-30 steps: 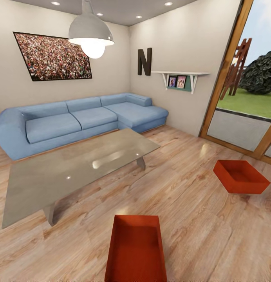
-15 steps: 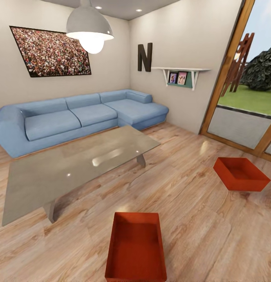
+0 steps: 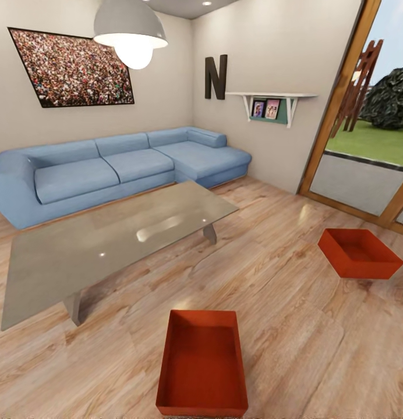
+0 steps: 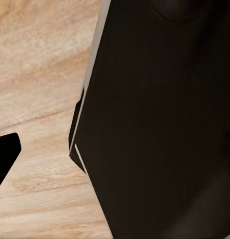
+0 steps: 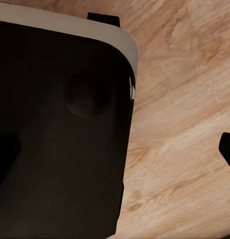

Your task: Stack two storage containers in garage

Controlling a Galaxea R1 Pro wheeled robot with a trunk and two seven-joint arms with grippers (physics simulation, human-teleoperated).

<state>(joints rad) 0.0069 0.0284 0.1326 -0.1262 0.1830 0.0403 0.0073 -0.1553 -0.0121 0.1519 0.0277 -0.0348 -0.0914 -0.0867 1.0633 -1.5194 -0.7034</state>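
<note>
Ahead, from the head camera, the living room spreads out over a light wood plank floor (image 3: 283, 279). One red-orange storage container (image 3: 202, 364) sits on the planks close in front, its long side running away from the camera, open top up and nothing inside. The second storage container (image 3: 359, 253) rests on the floor farther off to the right, turned at an angle, near the wood-framed glass door (image 3: 335, 110) that looks onto grass. The two bins are well apart. A glass coffee table (image 3: 108, 241) stands to the left of the near bin, and behind it a blue sectional sofa (image 3: 114, 169) runs along the beige walls. A pendant lamp (image 3: 130, 32) hangs above, a framed crowd picture (image 3: 70, 70) is on the left wall, and a dark letter N (image 3: 215, 77) hangs beside a white shelf (image 3: 271, 96) with small photos.

From the left wrist camera, a broad black panel of the robot's own body (image 4: 160, 124) covers most of the picture, with wood planks beyond it. A black tip (image 4: 4, 157) at the edge is possibly one finger of the left gripper; how far the fingers are apart cannot be told.

From the right wrist camera, another black, white-edged body panel (image 5: 60, 134) lies over the planks. Small dark shapes at the picture's edges (image 5: 227, 147) may be fingertips, so the right gripper's opening cannot be told either. Neither touches a bin.
</note>
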